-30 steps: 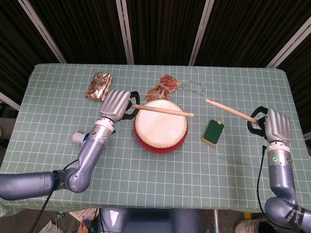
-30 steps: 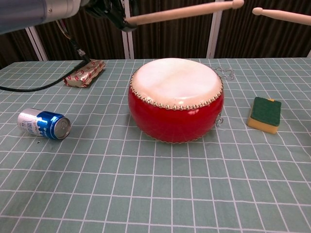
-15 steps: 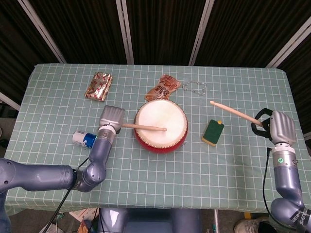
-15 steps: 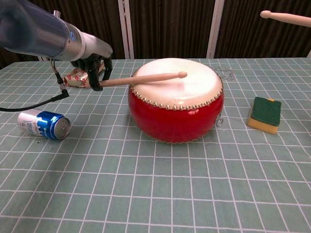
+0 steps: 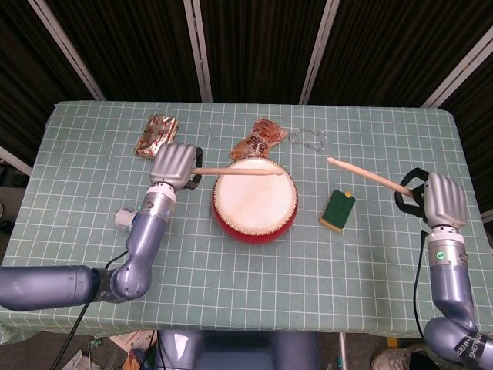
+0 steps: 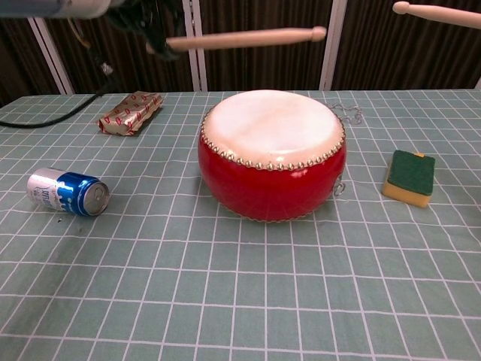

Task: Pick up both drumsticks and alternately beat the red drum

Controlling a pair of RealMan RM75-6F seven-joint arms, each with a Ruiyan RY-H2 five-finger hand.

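Blue and silver, a drink can (image 6: pixel 68 192) lay on its side at the near left of the counter (image 5: pixel 254 270), well apart from the drum; a green and yellow sponge (image 6: pixel 409 176) lay at the near right. Between them, a little further back, stood the red drum (image 6: pixel 272 156) with its pale skin facing up and nothing touching it. Above its far edge the left drumstick (image 6: pixel 244 37) was lifted and looked blurred; the left robot hand (image 5: pixel 173 165) was clamped on its butt end, to the left of the drum, and the tip reached over the far part of the skin in the head view. The right robot hand (image 5: pixel 441 199) stood well to the right of the drum, with fingers closed on the right drumstick (image 5: pixel 367 176); this stick pointed up and to the left, and its tip was over the sponge area and not over the drum.

By my judgement the alternating beats were in progress and the right stick's turn was next; to do it well the right arm should first come inward, so that the tip lands near the middle of the skin and not on the studded rim; the left stick should be high and out of the way, so that the two sticks do not cross.

Behind the drum lay a snack bag (image 5: pixel 259 139), a thin chain (image 5: pixel 309 139) and, further left, a shiny wrapped packet (image 5: pixel 156 136).
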